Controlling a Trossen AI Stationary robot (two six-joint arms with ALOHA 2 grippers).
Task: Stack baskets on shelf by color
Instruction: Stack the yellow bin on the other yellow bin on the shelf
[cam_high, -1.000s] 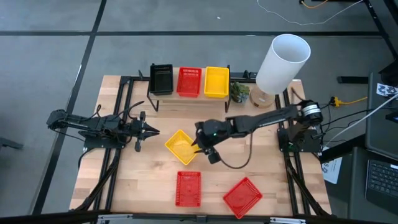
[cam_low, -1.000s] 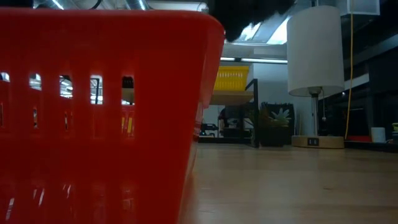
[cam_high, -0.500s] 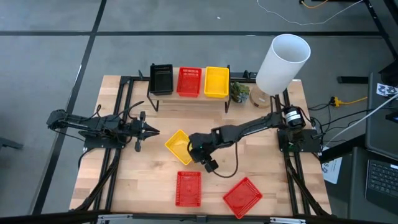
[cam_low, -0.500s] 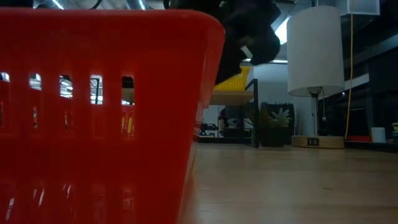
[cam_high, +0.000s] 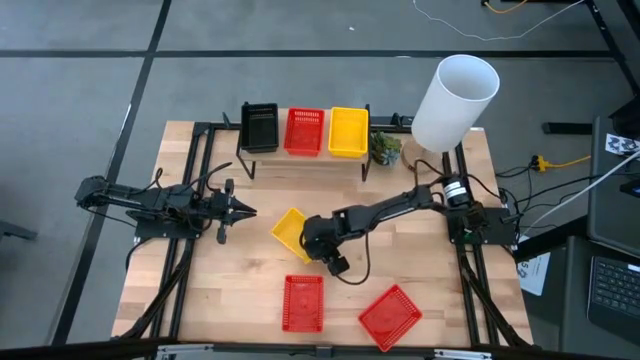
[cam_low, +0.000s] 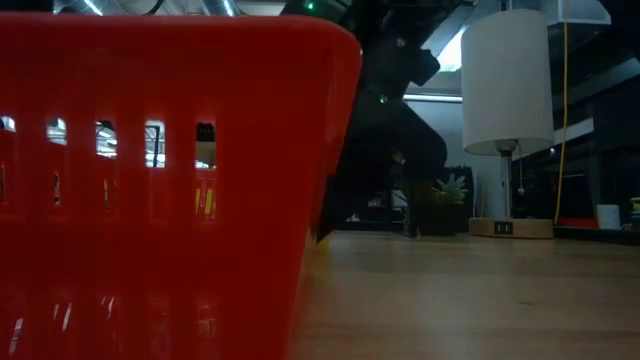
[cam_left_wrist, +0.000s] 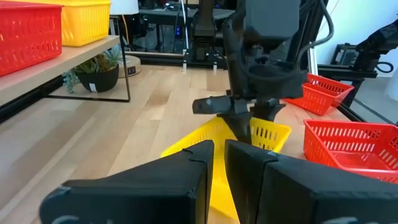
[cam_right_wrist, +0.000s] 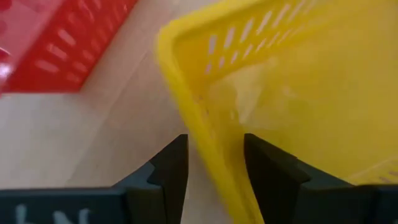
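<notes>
A yellow basket (cam_high: 289, 230) lies flat on the table's middle. My right gripper (cam_high: 313, 240) is low over its right side, open. In the right wrist view one finger (cam_right_wrist: 168, 171) stands outside the basket's side wall (cam_right_wrist: 211, 143) and the other (cam_right_wrist: 268, 171) inside it; I cannot tell whether they touch. My left gripper (cam_high: 238, 210) waits shut left of that basket. The shelf (cam_high: 305, 150) at the far edge carries a black (cam_high: 260, 126), a red (cam_high: 305, 130) and a yellow basket (cam_high: 347, 130). Two red baskets (cam_high: 303, 302) (cam_high: 390, 315) lie near the near edge.
A white-shaded lamp (cam_high: 452, 100) and a small plant (cam_high: 385, 148) stand at the far right, beside the shelf. In the low view a red basket (cam_low: 160, 180) fills the left half, with my right arm (cam_low: 385, 130) behind it. Bare wood lies right of the yellow basket.
My right gripper has come almost straight down over the yellow basket's right side, so that its fingers now stand on either side of the wall. The left arm has kept still.
</notes>
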